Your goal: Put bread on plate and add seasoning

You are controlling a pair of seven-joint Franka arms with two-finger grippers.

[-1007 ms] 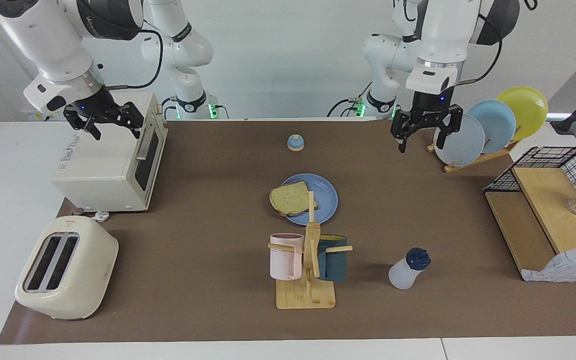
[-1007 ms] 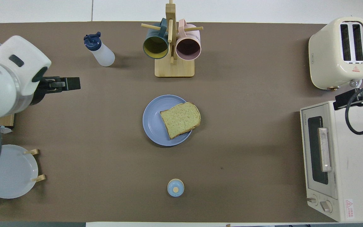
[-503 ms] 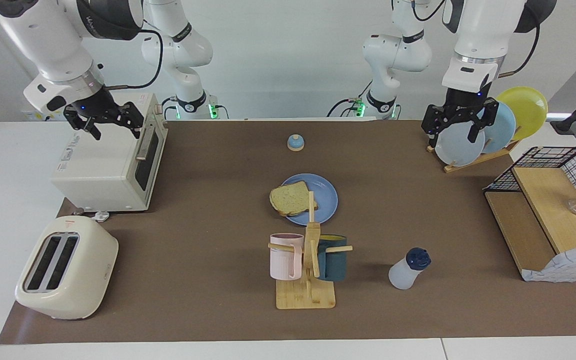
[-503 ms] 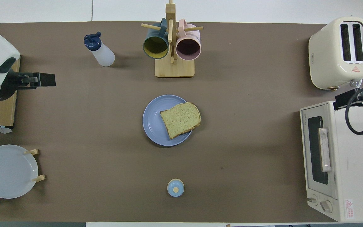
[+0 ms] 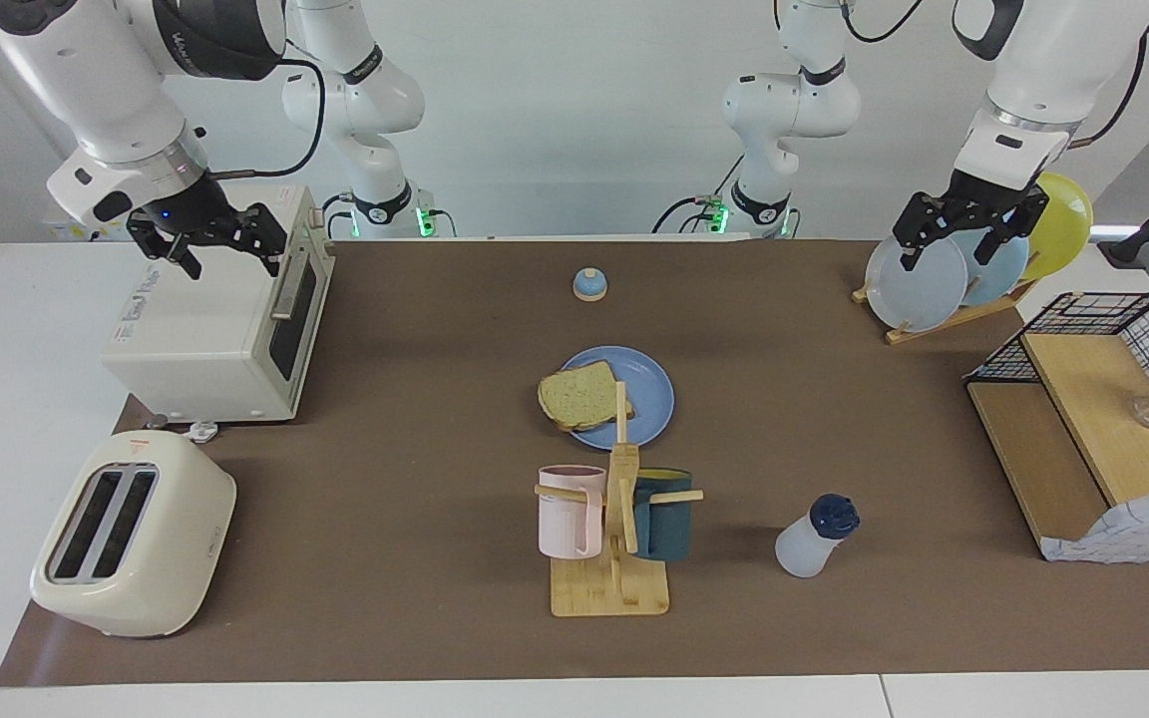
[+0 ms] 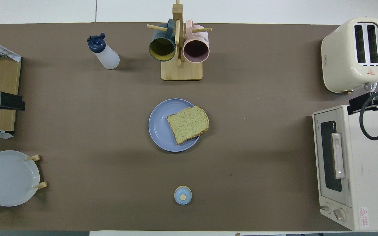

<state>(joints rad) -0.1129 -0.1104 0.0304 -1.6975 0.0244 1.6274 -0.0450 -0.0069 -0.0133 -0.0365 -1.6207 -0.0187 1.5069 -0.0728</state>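
On the plate (image 5: 646, 394) the bread (image 5: 576, 396) lies. Both grippers' fingers spread, empty: left gripper (image 5: 968, 225) should approach seasoning (image 5: 814, 537) upright; right gripper (image 5: 210, 239) waits.

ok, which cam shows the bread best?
Overhead view: the bread shows whole, lying on the plate with one edge overhanging the rim. In the facing view the bread is foreshortened, and the mug rack's post crosses its corner.
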